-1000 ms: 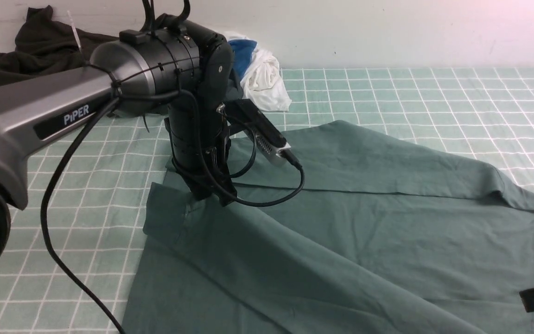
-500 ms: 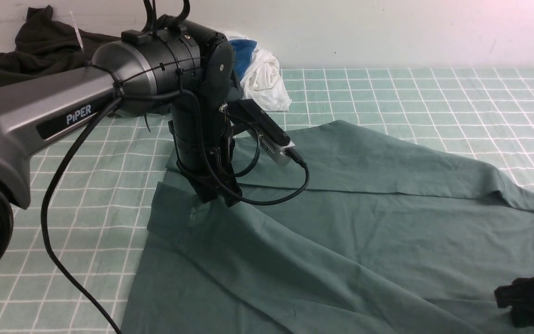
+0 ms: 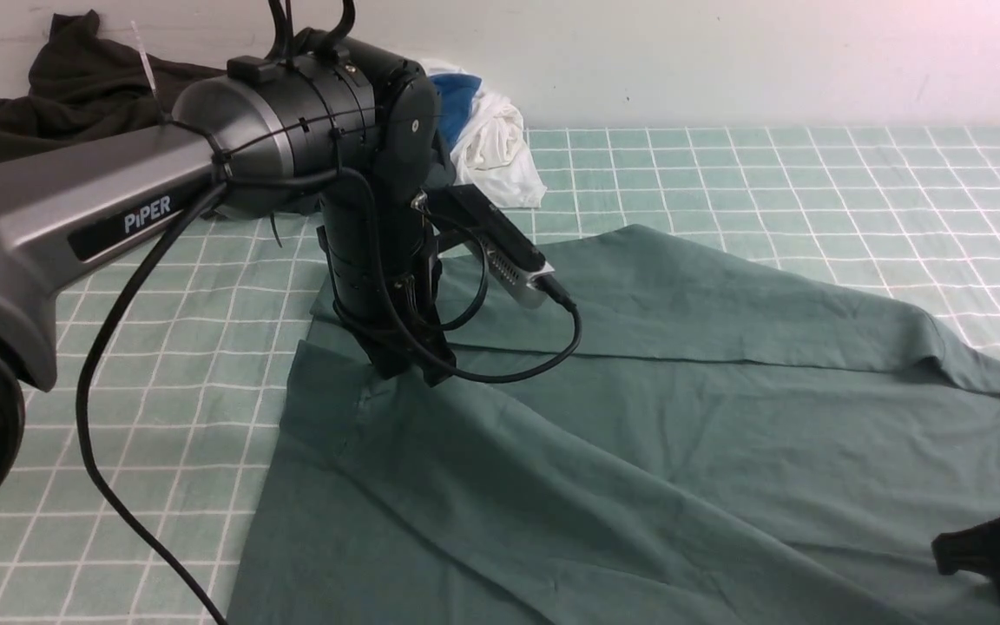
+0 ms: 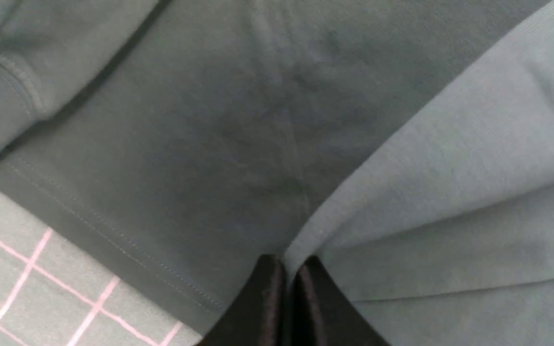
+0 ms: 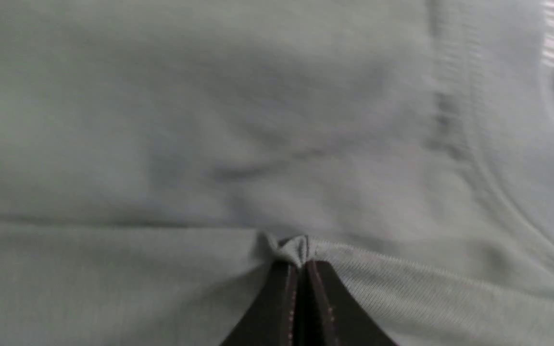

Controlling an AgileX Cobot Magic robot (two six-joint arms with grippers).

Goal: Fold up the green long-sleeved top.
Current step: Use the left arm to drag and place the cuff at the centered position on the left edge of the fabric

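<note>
With the green long-sleeved top [image 3: 639, 451] spread flat on the checked desk cloth [image 3: 812, 191] and your left tool [image 4: 289, 269] and right tool [image 5: 300, 269] each clenched on a pinch of its fabric, lift both evenly and carry the fold over without tugging.

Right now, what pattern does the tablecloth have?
The tablecloth is pale green with white grid lines, clearest in the front view.
</note>
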